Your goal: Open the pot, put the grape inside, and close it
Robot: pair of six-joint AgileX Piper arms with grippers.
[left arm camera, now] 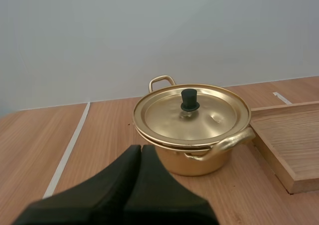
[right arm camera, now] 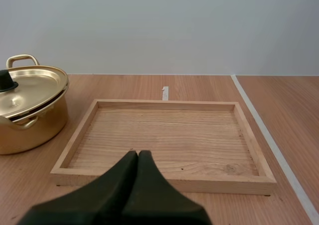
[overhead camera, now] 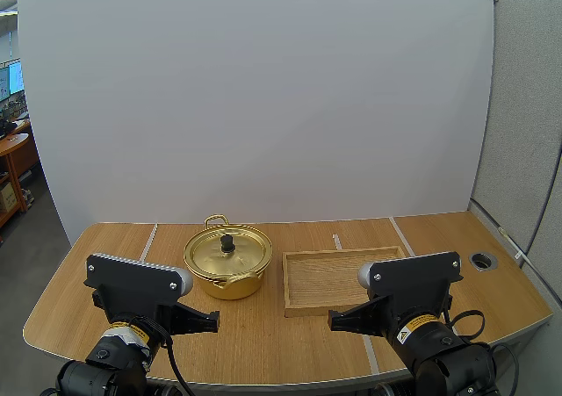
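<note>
The left gripper (left arm camera: 141, 147) is closed on nothing, pressed into one dark wedge, pointing at the pot (left arm camera: 194, 160) a little way ahead of it. The right gripper (right arm camera: 138, 153) is likewise closed and empty, facing the near rim of the wooden tray (right arm camera: 164, 104). On the table (overhead camera: 114, 247) the gold pot stands left of the tray, close beside it but not touching. Its lid (left arm camera: 209, 120) is on, black knob (left arm camera: 189, 99) upright, hiding the inside. The tray's bare wood floor shows.
</note>
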